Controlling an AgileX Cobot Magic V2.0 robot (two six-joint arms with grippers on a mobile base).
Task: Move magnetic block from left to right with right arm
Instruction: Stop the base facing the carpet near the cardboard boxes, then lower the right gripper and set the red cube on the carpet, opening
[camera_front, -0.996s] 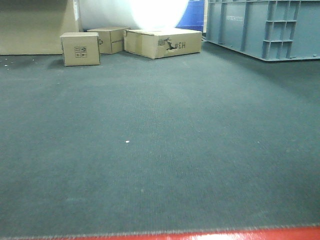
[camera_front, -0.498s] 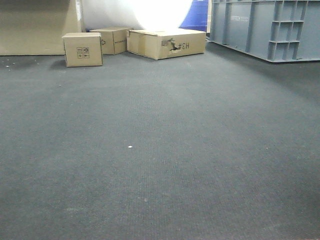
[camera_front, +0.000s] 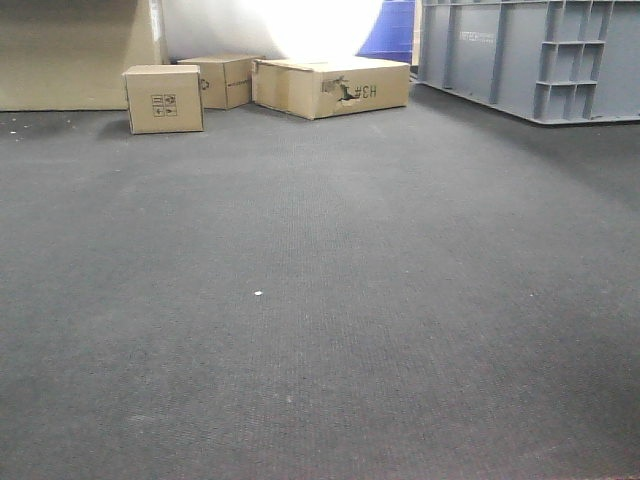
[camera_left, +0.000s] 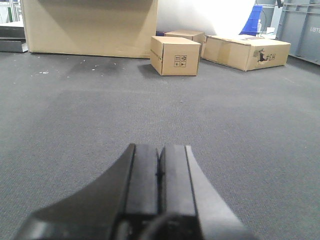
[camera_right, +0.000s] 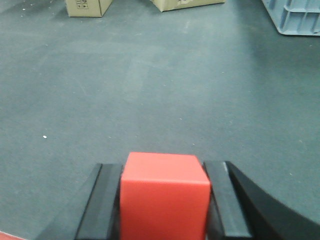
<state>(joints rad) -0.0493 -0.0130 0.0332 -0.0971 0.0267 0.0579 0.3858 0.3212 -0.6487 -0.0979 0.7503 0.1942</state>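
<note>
flat matte-black gripper fingers (camera_left: 142, 180)

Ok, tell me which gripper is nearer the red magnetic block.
Right. The right gripper has the red magnetic block clamped between its fingers. The left gripper is shut and empty, with no block in its view.

dark grey carpet (camera_front: 330, 300) covers the floor. at 11 o'clock sit three cardboard boxes (camera_front: 163, 98) near a tan panel (camera_front: 70, 50). a grey plastic crate (camera_front: 530, 55) stands at 2 o'clock. bright glare (camera_front: 310, 25) whitens the wall at 12.
</note>
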